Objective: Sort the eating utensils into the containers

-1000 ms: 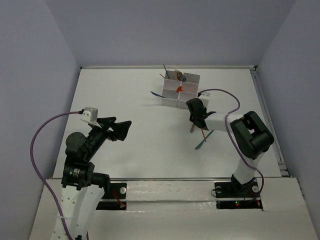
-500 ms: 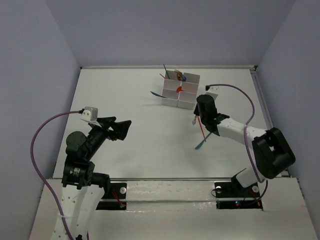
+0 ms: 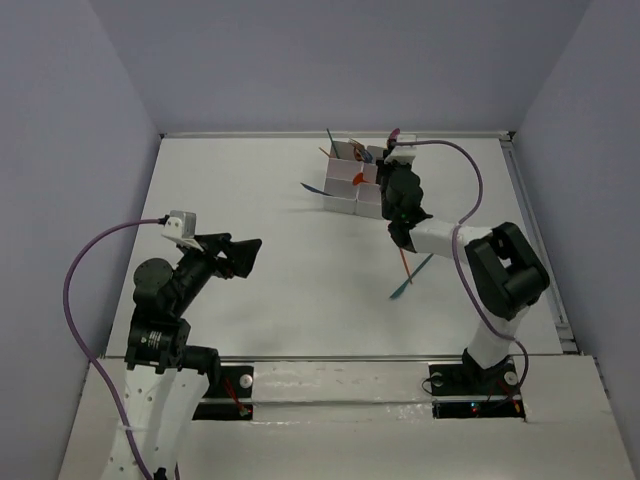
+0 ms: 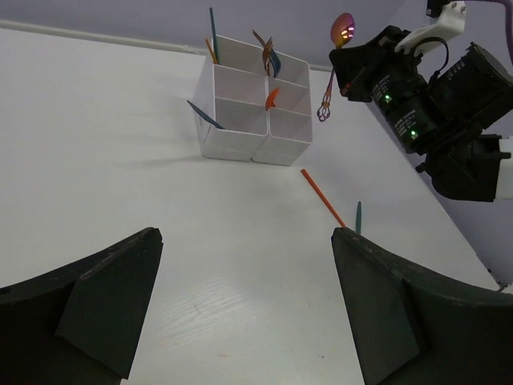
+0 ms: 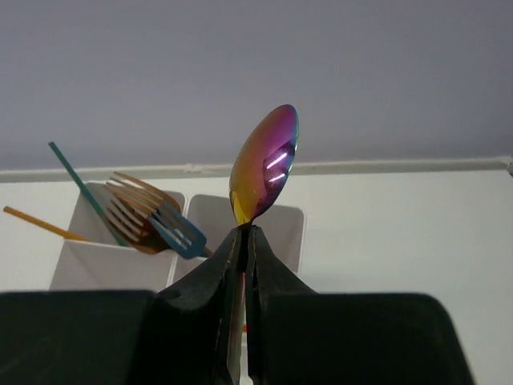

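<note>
My right gripper point(image 3: 392, 158) point(image 5: 247, 233) is shut on the neck of an iridescent purple-gold spoon point(image 5: 264, 164) point(image 4: 345, 28). The bowl points up and the handle hangs below the fingers. It hovers just right of the white containers point(image 3: 340, 186) point(image 4: 240, 140) point(image 5: 284, 218). Orange-brown and teal forks point(image 5: 152, 215) stand in the back compartments. An orange utensil point(image 3: 404, 262) point(image 4: 322, 196) and a teal utensil point(image 3: 412, 277) point(image 4: 358, 216) lie flat on the table. My left gripper point(image 3: 248, 258) point(image 4: 244, 233) hangs open over bare table, holding nothing.
A teal utensil point(image 3: 313, 187) point(image 4: 204, 115) sticks out over the containers' left wall. Purple cables point(image 3: 460, 165) loop off both wrists. Grey walls ring the white table point(image 3: 250, 190), with a raised edge along its right side point(image 3: 535, 240).
The right gripper has lifted off the table near the loose utensils with the spoon, swinging back and up to the containers' right side. The left arm has stayed put.
</note>
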You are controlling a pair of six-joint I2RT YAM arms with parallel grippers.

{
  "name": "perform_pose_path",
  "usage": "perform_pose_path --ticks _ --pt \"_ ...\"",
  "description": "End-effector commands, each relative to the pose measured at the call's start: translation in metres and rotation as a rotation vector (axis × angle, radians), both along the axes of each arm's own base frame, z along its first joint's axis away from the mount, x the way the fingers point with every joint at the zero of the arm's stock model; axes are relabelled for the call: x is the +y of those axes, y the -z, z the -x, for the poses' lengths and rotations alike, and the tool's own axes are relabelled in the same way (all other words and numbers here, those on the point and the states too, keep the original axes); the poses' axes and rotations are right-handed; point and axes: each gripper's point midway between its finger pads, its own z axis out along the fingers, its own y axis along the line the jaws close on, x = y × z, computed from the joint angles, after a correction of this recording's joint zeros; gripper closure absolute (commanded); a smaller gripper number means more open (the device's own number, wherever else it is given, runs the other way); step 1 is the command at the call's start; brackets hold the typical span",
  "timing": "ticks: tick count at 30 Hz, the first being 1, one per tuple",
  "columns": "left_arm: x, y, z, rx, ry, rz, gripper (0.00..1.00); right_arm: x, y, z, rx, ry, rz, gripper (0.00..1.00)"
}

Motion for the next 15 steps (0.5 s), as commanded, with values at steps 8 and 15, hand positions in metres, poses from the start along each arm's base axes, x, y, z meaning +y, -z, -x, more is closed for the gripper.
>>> perform_pose_path --ticks 8,15 --pt "-0.001 -0.002 -0.005 -0.017 0.009 0.000 0.01 0.015 -0.054 -0.053 -0.273 0.104 0.170 0.93" --pt "-0.002 0.000 -0.006 -0.007 0.009 -0.001 0.01 0.020 -0.026 -0.070 -0.231 0.093 0.166 0.93"
